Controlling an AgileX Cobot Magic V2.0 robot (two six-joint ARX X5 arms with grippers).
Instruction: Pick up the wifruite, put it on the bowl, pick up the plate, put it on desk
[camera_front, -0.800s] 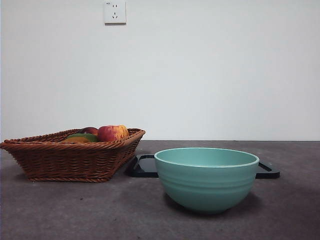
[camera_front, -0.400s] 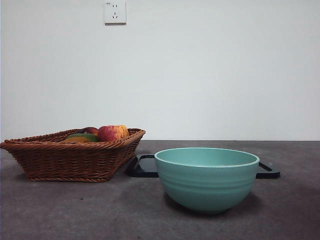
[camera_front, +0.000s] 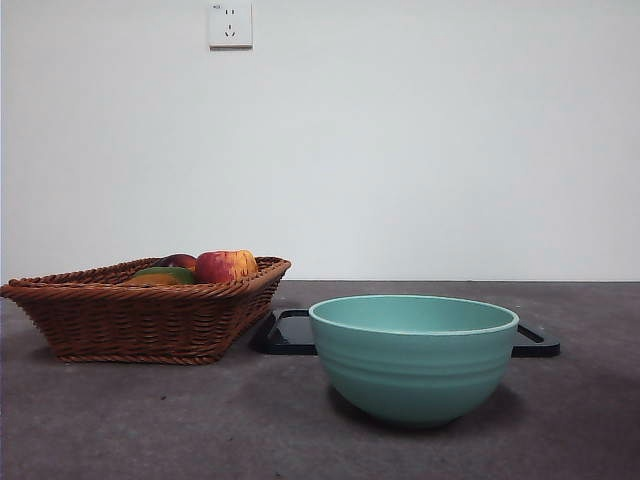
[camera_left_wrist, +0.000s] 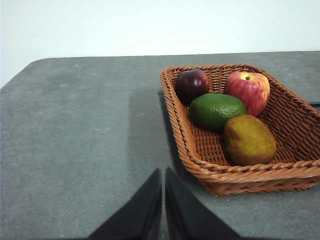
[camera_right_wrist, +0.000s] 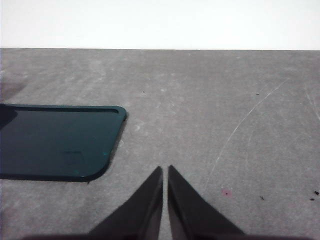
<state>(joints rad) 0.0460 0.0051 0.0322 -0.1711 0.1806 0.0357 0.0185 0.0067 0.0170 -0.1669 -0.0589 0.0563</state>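
The wifruite (camera_left_wrist: 249, 140) lies in the brown wicker basket (camera_left_wrist: 187, 140), at the corner of it closest to the left wrist camera, and it touches the green fruit (camera_left_wrist: 216, 110) beside it. Behind these two, a red-yellow apple (camera_left_wrist: 247, 91) and a dark red fruit (camera_left_wrist: 192, 85) rest in the same basket. The left gripper (camera_left_wrist: 163, 175) hangs above the desk (camera_left_wrist: 75, 130) just beside the basket; its two jaws are pressed together with only a thin line between them, and they hold nothing. The right gripper (camera_right_wrist: 165, 172) hangs above the bare desk too, near the rounded corner of the glossy black tray (camera_right_wrist: 55, 140), with its jaws also closed together and empty. In the front view the bowl (camera_front: 413, 358) stands on the desk in front of the tray, to the right of the basket and apart from it. No arm shows in the front view.
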